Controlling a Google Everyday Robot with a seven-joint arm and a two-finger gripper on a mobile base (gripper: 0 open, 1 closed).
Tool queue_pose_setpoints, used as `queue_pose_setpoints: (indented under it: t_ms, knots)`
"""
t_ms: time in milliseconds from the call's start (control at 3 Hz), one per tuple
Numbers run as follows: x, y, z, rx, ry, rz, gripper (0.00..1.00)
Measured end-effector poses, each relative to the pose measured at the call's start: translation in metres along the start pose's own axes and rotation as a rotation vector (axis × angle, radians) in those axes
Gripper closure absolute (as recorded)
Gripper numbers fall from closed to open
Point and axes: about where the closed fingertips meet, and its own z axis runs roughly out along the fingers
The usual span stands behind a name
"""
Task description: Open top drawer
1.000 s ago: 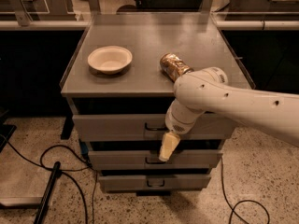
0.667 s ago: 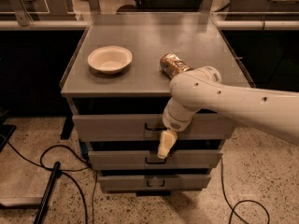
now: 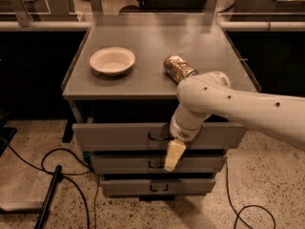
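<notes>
The top drawer (image 3: pixel 109 136) is the widest grey front of a metal cabinet, with a small dark wire handle (image 3: pixel 156 138) at its centre. It stands pulled out a little, with a dark gap showing under the cabinet top. My gripper (image 3: pixel 173 156) is cream-coloured and points down from the white arm. It hangs just below and right of the handle, in front of the middle drawer (image 3: pixel 124 163).
A white bowl (image 3: pixel 112 61) and a lying brown can (image 3: pixel 177 68) rest on the cabinet top (image 3: pixel 152 37). The bottom drawer (image 3: pixel 128 186) is shut. Black cables (image 3: pixel 62 156) and a dark pole (image 3: pixel 50 194) lie on the speckled floor at left.
The top drawer front has come out slightly towards the camera. My gripper has shifted a little down and towards the camera with it.
</notes>
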Motion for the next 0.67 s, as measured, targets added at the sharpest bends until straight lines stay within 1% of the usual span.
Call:
queue_pose_setpoints:
  t_ms: [333, 667]
  knots:
    - [0.017, 0.033, -0.035, -0.029, -0.018, 0.072, 0.0]
    - [0.026, 0.052, -0.065, -0.036, -0.05, 0.14, 0.0]
